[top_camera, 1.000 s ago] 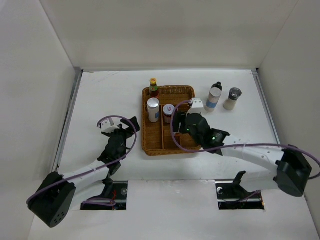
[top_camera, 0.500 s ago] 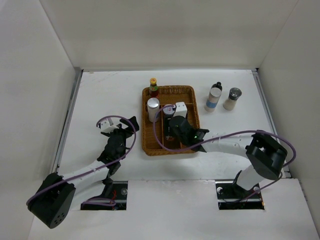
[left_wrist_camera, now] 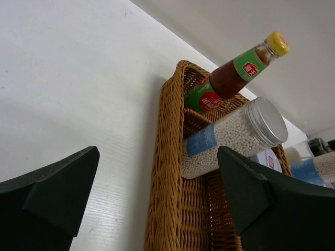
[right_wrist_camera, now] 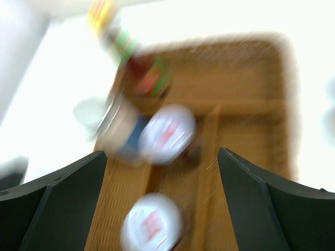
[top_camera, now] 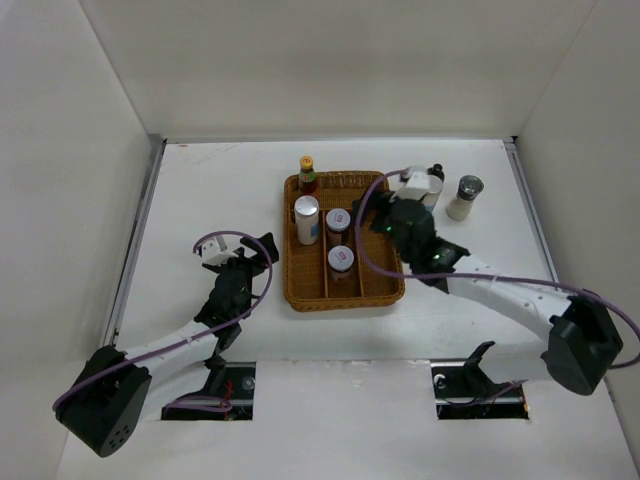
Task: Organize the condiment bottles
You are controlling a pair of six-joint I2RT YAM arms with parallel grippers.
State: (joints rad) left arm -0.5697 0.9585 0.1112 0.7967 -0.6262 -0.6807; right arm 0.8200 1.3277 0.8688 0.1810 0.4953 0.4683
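In the brown wicker tray [top_camera: 345, 293] stand the red sauce bottle with a yellow cap [top_camera: 307, 175], a white silver-lidded cylinder [top_camera: 306, 220] and two short red-labelled jars [top_camera: 337, 221] [top_camera: 341, 259]. The dark black-capped bottle [top_camera: 436, 171] and the beige shaker [top_camera: 465, 197] stand on the table right of the tray. A second white cylinder there is mostly hidden by my right wrist. My right gripper [top_camera: 378, 212] is open and empty above the tray's right side. Its blurred view shows both jars [right_wrist_camera: 167, 133] [right_wrist_camera: 152, 222]. My left gripper [top_camera: 262, 250] is open and empty left of the tray [left_wrist_camera: 167, 157].
White walls close in the table on the left, back and right. The left wrist view shows the sauce bottle [left_wrist_camera: 230, 78] and the cylinder [left_wrist_camera: 230, 136] over the tray's rim. The tray's right compartment [top_camera: 378, 270] holds nothing.
My right gripper has let go of the second red-labelled jar in the tray's middle compartment and has pulled back towards the far right. The left arm has not moved.
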